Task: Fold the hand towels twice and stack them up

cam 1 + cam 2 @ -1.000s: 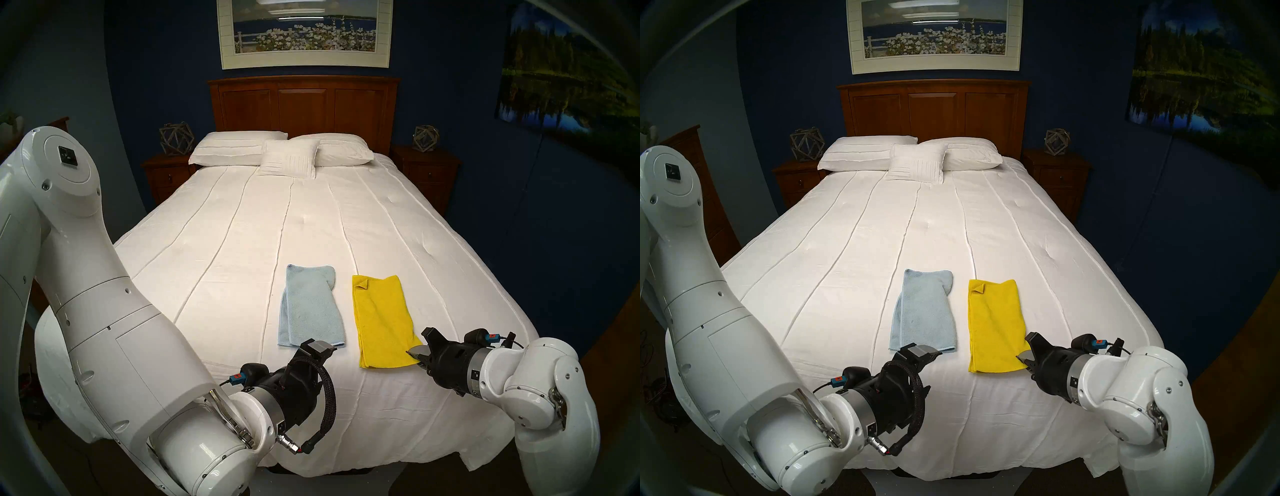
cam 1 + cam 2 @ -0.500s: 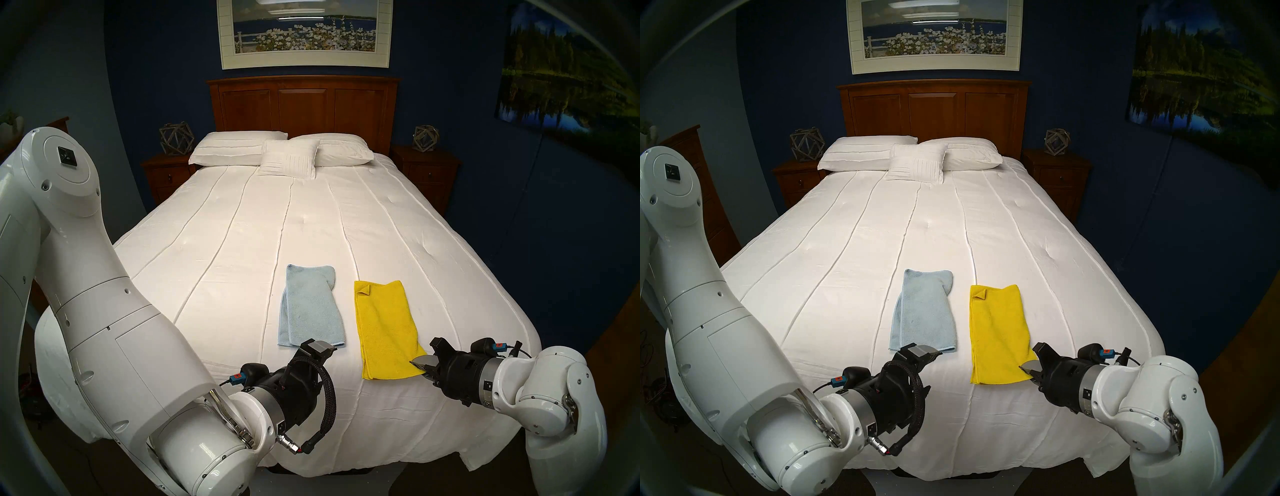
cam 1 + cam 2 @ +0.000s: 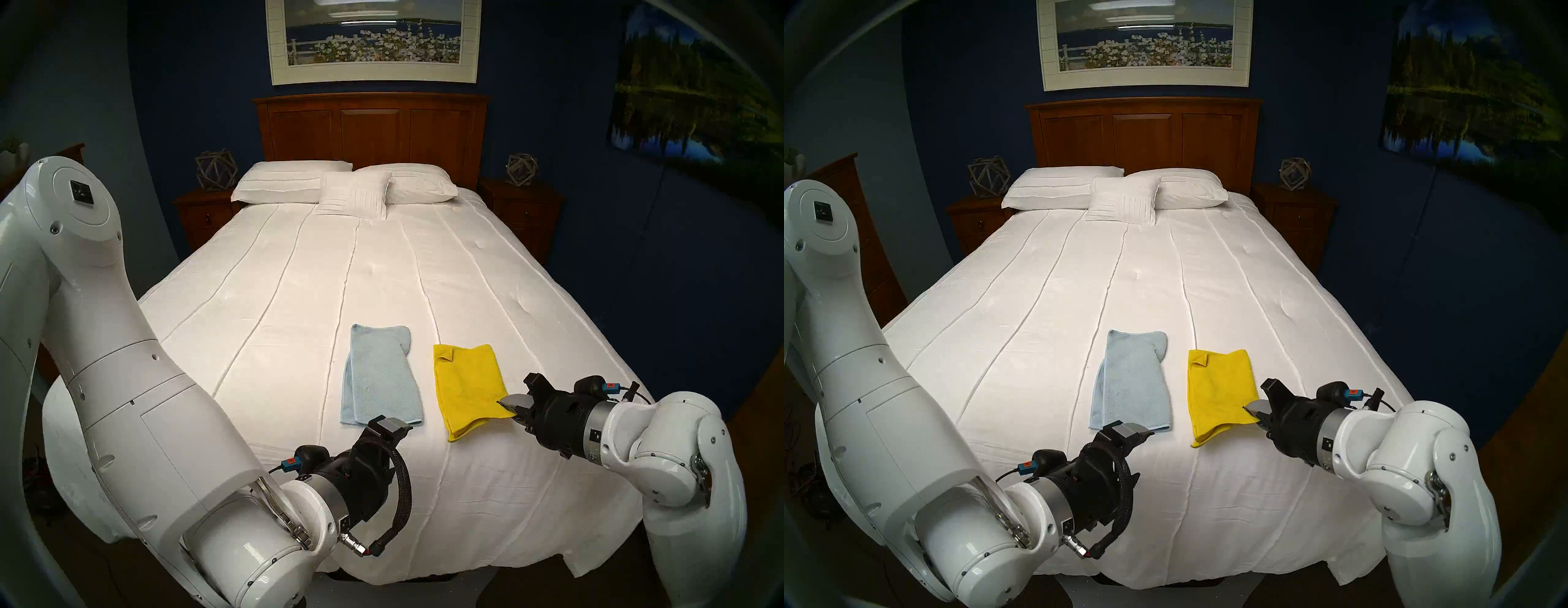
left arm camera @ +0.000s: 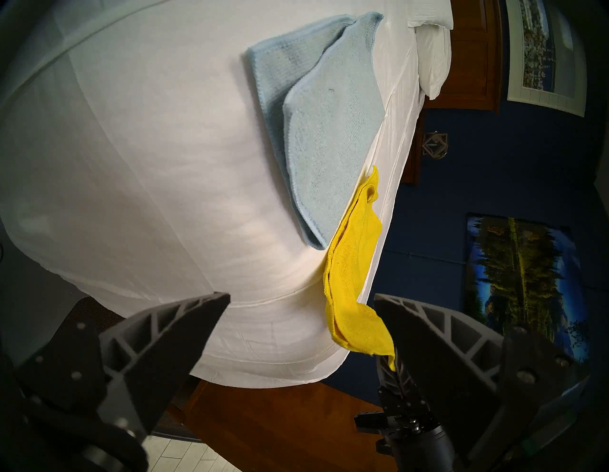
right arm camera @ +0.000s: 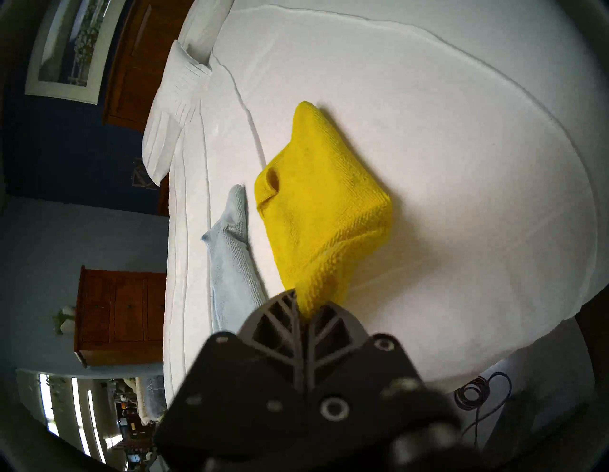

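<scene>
The yellow towel [image 3: 466,382] lies folded lengthwise on the white bedspread [image 3: 297,318], right of the pale blue towel [image 3: 379,378]. My right gripper [image 3: 509,406] is shut on the yellow towel's near right corner and holds it lifted off the bed, so the near end curls up [image 5: 316,214]. The blue towel lies flat, folded once, its layers askew [image 4: 323,132]. My left gripper [image 3: 392,426] is open and empty just in front of the blue towel's near edge. The yellow towel also shows in the left wrist view [image 4: 354,270], and the blue towel in the right wrist view [image 5: 234,263].
Three white pillows [image 3: 352,187] lie at the wooden headboard [image 3: 373,127] far back. Nightstands [image 3: 522,212] flank the bed. The bedspread's near edge [image 3: 424,573] drops off close in front of both grippers.
My right gripper first dragged the yellow towel a little toward me, then lifted its near right corner up and back toward the headboard. The left arm and blue towel have not moved.
</scene>
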`<action>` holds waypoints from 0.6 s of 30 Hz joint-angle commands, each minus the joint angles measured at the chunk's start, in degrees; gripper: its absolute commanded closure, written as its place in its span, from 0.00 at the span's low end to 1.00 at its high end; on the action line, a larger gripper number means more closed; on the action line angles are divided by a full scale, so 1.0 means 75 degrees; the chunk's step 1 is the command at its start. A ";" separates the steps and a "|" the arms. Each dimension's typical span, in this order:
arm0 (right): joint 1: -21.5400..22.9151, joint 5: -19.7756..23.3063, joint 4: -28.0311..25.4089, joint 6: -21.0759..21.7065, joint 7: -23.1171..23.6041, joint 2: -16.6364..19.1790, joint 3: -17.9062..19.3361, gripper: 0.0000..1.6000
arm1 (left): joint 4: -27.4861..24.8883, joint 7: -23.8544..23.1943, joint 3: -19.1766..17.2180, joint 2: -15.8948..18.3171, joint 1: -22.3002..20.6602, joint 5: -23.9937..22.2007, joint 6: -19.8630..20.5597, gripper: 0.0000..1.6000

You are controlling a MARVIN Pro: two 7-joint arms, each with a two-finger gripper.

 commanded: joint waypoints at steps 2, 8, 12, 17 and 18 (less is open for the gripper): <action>0.0854 0.0126 0.0388 -0.0254 0.0236 0.0253 -0.0219 1.00 | 0.0000 -0.0017 -0.0036 0.0005 -0.0015 0.0008 0.0003 0.00; 0.1527 0.0120 0.1017 -0.0391 0.0348 0.0416 -0.0452 1.00 | 0.0000 -0.0004 -0.0038 0.0014 -0.0012 0.0022 -0.0003 0.00; 0.1723 0.0132 0.1181 -0.0450 0.0437 0.0441 -0.0557 1.00 | 0.0000 0.0002 -0.0039 0.0018 -0.0011 0.0028 -0.0006 0.00; 0.2180 0.0120 0.1654 -0.0517 0.0551 0.0439 -0.0891 0.99 | 0.0000 0.0014 -0.0040 0.0027 -0.0008 0.0040 -0.0011 0.00; 0.2246 0.0106 0.1732 -0.0525 0.0566 0.0433 -0.0942 0.98 | 0.0000 0.0015 -0.0041 0.0029 -0.0008 0.0042 -0.0011 0.00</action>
